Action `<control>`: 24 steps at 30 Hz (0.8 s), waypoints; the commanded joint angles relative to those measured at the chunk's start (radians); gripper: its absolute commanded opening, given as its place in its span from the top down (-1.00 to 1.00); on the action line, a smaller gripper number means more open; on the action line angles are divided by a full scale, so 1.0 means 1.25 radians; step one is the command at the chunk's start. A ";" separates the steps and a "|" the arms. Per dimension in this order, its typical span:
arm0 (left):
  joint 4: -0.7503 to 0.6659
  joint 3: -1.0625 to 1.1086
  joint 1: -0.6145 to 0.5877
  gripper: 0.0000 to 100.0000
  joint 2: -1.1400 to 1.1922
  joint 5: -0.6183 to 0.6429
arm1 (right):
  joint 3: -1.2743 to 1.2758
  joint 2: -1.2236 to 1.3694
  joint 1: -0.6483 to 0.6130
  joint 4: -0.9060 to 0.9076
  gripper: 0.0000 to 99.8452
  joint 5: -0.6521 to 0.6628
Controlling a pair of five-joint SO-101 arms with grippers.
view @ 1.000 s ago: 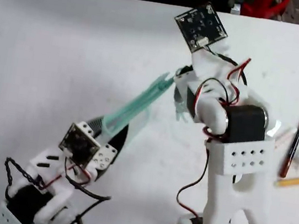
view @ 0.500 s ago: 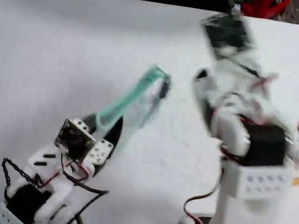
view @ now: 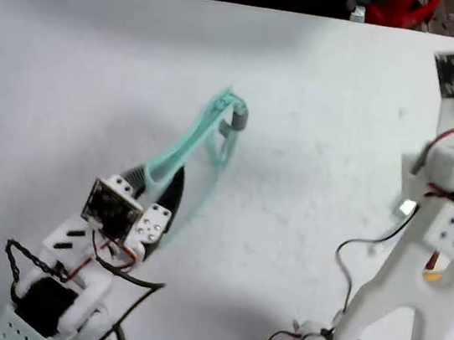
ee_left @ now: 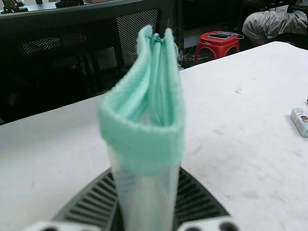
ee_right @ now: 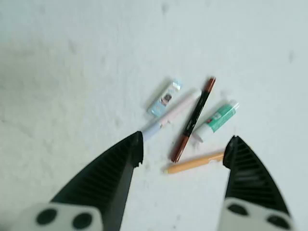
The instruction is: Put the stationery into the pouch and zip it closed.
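The right arm has swung away from the far end of the pouch and out to the right side of the desk. The left arm has barely shifted.

The left gripper (ee_left: 144, 202) is clamped on the lower end of the mint-green fabric pouch with clear sides (ee_left: 144, 120), holding it raised off the white desk (view: 74, 55), rim upward. The right gripper (ee_right: 185, 142) hangs with its jaws spread and empty above the stationery: a slim brown pen (ee_right: 195, 118), an orange pencil (ee_right: 195, 163), a green-and-white tube (ee_right: 217, 120), a pale pink pen (ee_right: 168, 115) and a small pale-blue packet (ee_right: 164, 97), all lying loose and close together.

Assessment: nothing is in the pouch yet and the step in hand is the first pick. The orange pencil lies most apart, so come down square across its shaft. The pouch mouth looks narrow and may need widening.

The desk surface is matt and lightly speckled. Behind it stand a black mesh panel (ee_left: 57, 62) and a red stool (ee_left: 219, 43).
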 commanded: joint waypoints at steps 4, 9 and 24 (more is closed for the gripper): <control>-0.006 0.006 -0.017 0.95 -0.002 -0.009 | 0.134 0.071 0.199 -0.224 0.47 0.060; -0.004 0.006 -0.017 0.95 -0.002 -0.009 | 0.201 0.168 0.276 -0.407 0.47 0.052; -0.007 0.018 -0.017 0.95 -0.002 -0.009 | 0.044 0.482 0.267 -0.449 0.51 -0.234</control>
